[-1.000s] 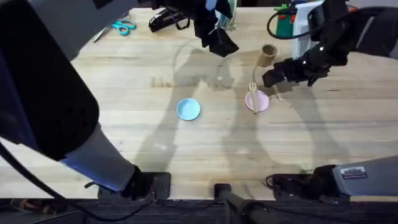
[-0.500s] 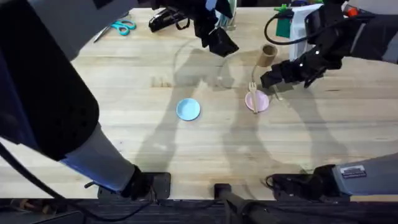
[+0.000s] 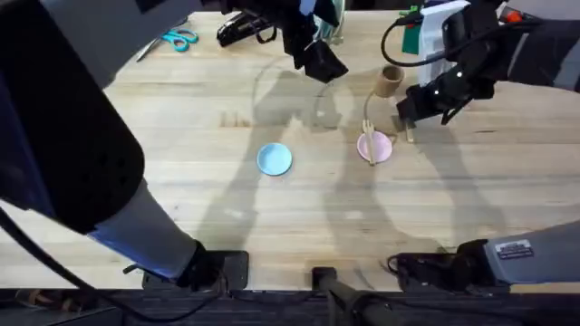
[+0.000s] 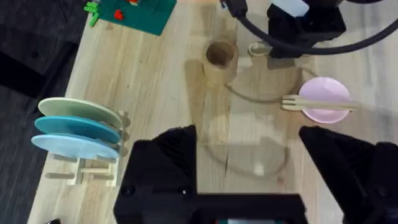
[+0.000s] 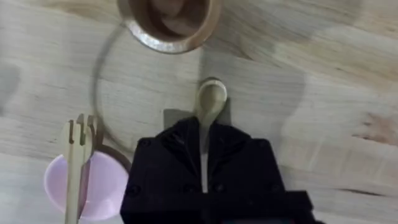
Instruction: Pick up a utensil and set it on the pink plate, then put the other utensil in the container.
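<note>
The right claw (image 5: 203, 163) has shifted toward two o'clock off the small pale pink plate (image 3: 375, 148), now nearly shut around the pale wooden spoon's (image 5: 209, 107) handle on the table (image 3: 181, 109). The pale wooden fork (image 3: 369, 136) lies across the plate, so step one looks done. The tan cylindrical cup (image 3: 391, 80), at twelve o'clock, looks empty. The left claw (image 4: 249, 180) hangs wide open, holding nothing.

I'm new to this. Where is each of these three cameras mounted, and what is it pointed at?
Overhead: fixed above the arms' bases, looking down and forward over the table; both arms show.
Left wrist: rides the raised left arm, looking down at the container and the fork on the pink plate; its black fingers show.
Right wrist: low over the spoon, right gripper around its handle.
All three share plate, fork and container.
</note>
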